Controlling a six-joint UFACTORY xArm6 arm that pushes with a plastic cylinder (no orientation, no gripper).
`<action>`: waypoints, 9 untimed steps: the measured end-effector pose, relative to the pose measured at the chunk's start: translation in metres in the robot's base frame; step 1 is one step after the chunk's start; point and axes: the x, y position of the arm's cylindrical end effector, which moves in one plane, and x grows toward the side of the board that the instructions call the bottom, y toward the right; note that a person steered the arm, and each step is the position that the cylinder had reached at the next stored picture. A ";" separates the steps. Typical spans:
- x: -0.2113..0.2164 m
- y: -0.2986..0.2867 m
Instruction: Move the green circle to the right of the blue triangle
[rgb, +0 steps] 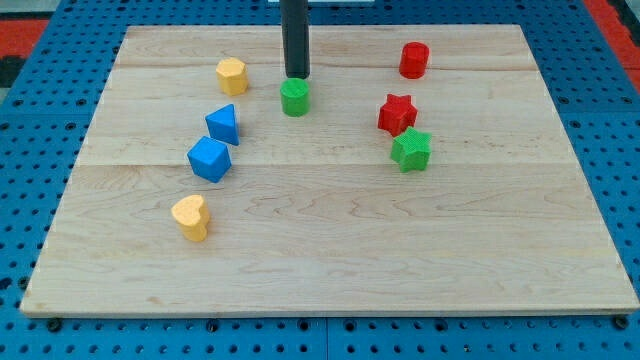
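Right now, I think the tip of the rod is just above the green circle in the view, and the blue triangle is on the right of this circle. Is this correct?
Not quite. The camera view shows my tip just above the green circle, as you say, but the blue triangle lies to the view's left of this circle and slightly lower, not on its right.

I find no writing, number, brand or sign to read anywhere in this view. The wooden board (330, 250) shows only its grain, the coloured blocks have plain faces, and the blue pegboard (20, 180) around it carries only rows of holes. My rod (296, 40) is plain and dark, unmarked.
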 end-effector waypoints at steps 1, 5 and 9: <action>0.000 0.000; 0.034 -0.025; 0.086 0.067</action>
